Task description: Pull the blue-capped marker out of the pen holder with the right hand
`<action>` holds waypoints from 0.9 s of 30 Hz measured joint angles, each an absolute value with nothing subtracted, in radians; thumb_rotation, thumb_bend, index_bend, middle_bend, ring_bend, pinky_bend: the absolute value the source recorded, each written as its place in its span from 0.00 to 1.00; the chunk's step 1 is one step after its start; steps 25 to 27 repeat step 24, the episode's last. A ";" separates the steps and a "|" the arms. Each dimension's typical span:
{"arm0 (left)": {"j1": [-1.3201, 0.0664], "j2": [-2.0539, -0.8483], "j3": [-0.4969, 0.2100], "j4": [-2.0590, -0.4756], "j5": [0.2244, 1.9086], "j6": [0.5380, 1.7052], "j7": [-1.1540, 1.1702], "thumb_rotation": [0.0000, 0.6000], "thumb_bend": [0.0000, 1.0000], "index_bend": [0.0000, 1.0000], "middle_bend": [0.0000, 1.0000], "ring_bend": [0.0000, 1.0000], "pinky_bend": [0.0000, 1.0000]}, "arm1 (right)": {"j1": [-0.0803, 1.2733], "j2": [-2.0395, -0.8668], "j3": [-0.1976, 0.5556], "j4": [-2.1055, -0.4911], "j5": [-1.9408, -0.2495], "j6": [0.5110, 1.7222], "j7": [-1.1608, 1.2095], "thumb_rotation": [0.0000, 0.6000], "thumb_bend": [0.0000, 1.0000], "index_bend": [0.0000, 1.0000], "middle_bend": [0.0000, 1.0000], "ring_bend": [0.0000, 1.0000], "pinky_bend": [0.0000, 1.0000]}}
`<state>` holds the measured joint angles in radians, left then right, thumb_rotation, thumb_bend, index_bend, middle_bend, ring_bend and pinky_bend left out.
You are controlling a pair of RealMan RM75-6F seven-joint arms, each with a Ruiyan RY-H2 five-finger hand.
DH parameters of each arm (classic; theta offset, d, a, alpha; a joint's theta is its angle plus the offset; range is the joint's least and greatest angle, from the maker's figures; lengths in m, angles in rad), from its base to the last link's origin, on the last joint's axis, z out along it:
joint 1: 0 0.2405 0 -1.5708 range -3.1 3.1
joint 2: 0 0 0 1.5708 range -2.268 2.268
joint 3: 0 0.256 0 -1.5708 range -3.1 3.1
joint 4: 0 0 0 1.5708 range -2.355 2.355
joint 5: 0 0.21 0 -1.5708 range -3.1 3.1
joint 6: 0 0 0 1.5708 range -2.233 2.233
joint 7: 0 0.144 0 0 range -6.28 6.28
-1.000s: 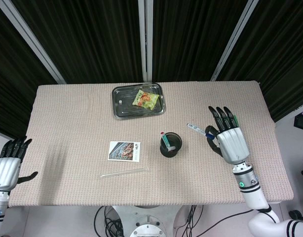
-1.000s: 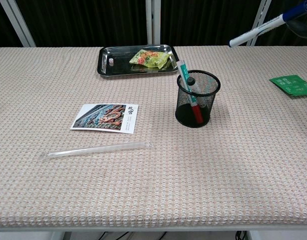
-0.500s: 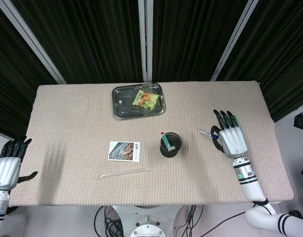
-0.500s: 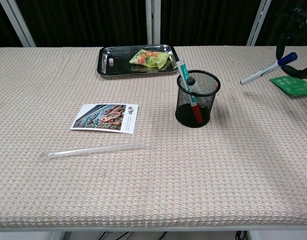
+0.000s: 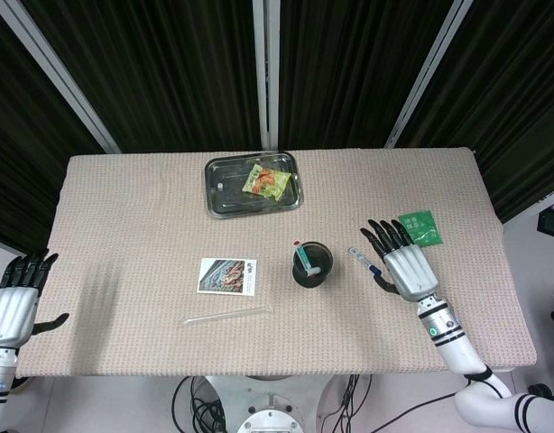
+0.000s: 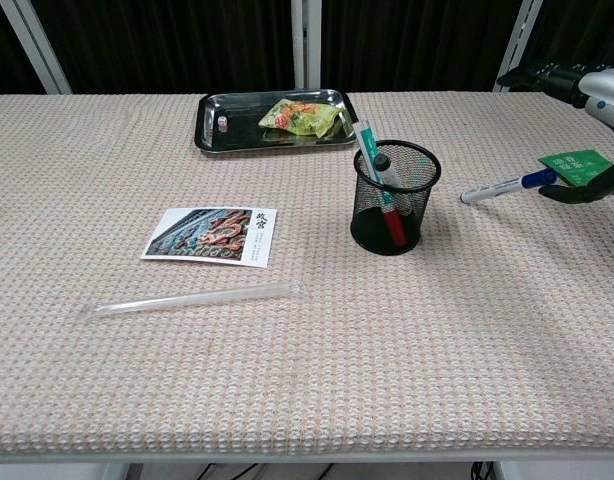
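Blue-capped marker (image 6: 507, 186) beside pen holder (image 6: 395, 198)

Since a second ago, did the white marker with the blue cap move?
Yes. The white blue-capped marker came down from high above to table level, closer to the black mesh pen holder.

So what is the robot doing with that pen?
The blue-capped marker is already out of the pen holder. It lies on the table to the holder's right, by the right hand, whose fingers are spread. Whether the thumb touches the cap, I cannot tell. The left hand hangs idle off the table's edge.
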<state>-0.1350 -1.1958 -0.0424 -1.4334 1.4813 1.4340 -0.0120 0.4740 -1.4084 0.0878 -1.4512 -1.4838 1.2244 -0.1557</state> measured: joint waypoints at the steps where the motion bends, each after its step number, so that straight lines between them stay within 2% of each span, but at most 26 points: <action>1: -0.135 -1.196 -0.042 -1.435 1.483 1.436 -0.011 1.00 0.10 0.08 0.00 0.00 0.01 | 0.468 -1.398 0.083 -1.464 -1.494 1.237 -0.152 1.00 0.17 0.00 0.00 0.00 0.00; 9: -0.137 -1.191 -0.042 -1.458 1.493 1.443 0.011 1.00 0.10 0.08 0.00 0.00 0.01 | 0.367 -1.270 0.033 -1.567 -1.561 1.380 -0.111 1.00 0.17 0.00 0.00 0.00 0.00; 15: -0.139 -1.181 -0.047 -1.488 1.503 1.460 0.039 1.00 0.10 0.08 0.00 0.00 0.01 | 0.273 -1.210 0.008 -1.555 -1.559 1.473 -0.084 1.00 0.17 0.00 0.00 0.00 0.00; 27: -0.144 -1.169 -0.055 -1.503 1.507 1.465 0.037 1.00 0.10 0.08 0.00 0.00 0.01 | 0.204 -1.199 0.017 -1.511 -1.451 1.470 -0.066 1.00 0.17 0.00 0.00 0.00 0.00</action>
